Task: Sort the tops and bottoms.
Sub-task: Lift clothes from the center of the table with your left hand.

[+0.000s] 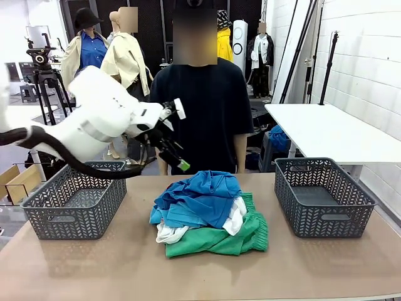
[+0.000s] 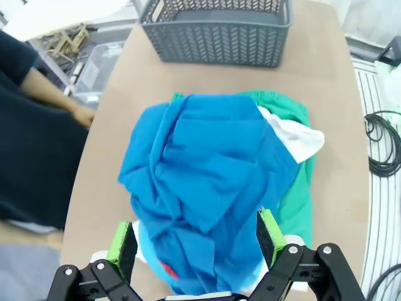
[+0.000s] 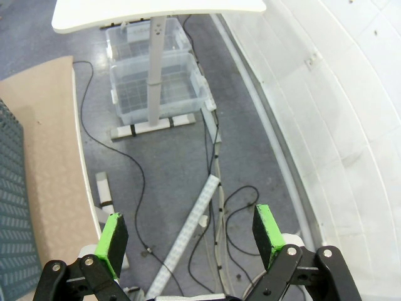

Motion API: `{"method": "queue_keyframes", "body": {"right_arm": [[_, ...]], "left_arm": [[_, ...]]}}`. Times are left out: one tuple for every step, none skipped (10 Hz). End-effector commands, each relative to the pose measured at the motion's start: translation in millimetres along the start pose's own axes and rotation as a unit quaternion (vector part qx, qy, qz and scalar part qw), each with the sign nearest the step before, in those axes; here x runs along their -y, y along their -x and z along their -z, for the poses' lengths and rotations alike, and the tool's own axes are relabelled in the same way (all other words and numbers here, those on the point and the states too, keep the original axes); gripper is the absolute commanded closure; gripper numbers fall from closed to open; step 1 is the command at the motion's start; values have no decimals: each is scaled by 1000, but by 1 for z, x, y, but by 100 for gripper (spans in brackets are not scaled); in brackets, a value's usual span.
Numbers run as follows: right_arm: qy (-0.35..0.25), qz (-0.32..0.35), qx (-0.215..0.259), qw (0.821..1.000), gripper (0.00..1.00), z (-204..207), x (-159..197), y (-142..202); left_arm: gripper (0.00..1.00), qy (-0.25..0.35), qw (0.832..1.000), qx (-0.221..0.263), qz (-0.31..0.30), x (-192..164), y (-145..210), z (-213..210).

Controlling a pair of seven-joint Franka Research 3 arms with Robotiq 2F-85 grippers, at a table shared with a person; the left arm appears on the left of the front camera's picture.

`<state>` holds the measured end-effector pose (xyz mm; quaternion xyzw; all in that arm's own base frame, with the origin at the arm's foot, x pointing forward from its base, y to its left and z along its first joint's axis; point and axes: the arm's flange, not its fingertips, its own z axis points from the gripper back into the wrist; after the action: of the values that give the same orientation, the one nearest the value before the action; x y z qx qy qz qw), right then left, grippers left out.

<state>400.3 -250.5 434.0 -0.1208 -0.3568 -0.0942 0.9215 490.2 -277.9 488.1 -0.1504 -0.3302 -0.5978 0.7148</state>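
Note:
A pile of clothes lies mid-table. A bright blue top [image 1: 199, 195] [image 2: 207, 182] is on the heap, with a white top [image 1: 237, 214] [image 2: 297, 138] poking out beneath it. The green bottoms [image 1: 219, 239] [image 2: 299, 188] lie under both at the front. My left gripper [image 1: 178, 157] [image 2: 197, 241] hangs open above the pile's far left side, nothing between its green pads. In the right wrist view my right gripper [image 3: 191, 235] stands open over the floor beside the table, away from the clothes.
A grey basket [image 1: 75, 199] stands at the table's left and another grey basket [image 1: 322, 195] [image 2: 219, 31] at its right. A person [image 1: 200, 106] stands at the far edge behind the pile. Cables and clear bins [image 3: 156, 88] lie on the floor to the right.

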Motion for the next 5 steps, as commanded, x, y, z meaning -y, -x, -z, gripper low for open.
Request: {"method": "queue_keyframes", "body": {"right_arm": [[0, -3, -4, 1000, 0, 0, 2, -2], [0, -3, -4, 1000, 0, 0, 2, -2], [0, -3, -4, 1000, 0, 0, 2, -2], [0, -3, -4, 1000, 0, 0, 2, -2], [0, -3, -4, 1000, 0, 0, 2, -2]], "left_arm": [[0, 40, 999, 4, 16, -18, -3, 24], [0, 64, 998, -3, 26, -14, -9, 37], [0, 74, 997, -11, 34, -14, -11, 47], [0, 86, 995, -22, 36, -14, -9, 57], [0, 101, 994, -25, 31, -13, -7, 65]]}}
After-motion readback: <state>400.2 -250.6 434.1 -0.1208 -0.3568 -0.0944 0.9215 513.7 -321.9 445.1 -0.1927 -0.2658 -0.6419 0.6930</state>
